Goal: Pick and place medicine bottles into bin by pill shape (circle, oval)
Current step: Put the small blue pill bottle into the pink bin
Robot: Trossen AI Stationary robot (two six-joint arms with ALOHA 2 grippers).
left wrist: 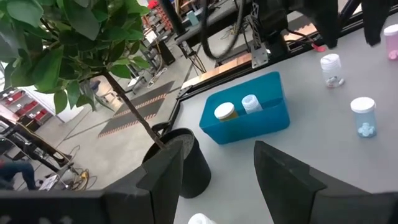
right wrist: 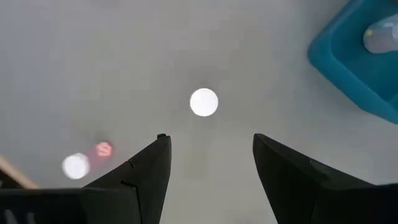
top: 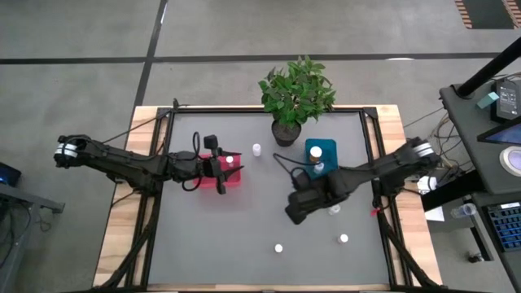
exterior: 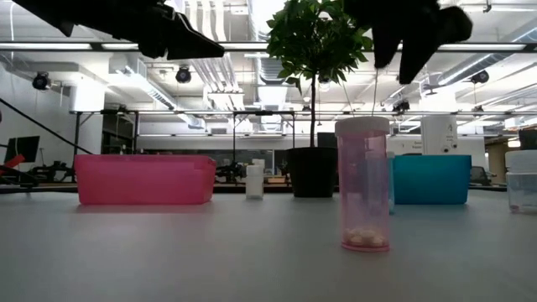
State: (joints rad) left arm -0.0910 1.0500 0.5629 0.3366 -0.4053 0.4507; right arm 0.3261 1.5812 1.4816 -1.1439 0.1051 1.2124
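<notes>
My right gripper (right wrist: 208, 155) is hovering open, empty, above a bottle (right wrist: 204, 102); descending off-centre risks toppling it.

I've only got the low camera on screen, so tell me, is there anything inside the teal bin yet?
Observer: Yes, two bottles stand inside the teal bin.
Operator: Where is the right hand aimed?
Observer: The right hand hangs open, pointing down at a white-capped bottle that stands alone on the table.
Operator: And the left one?
Observer: The left hand is open, above the red bin.
</notes>
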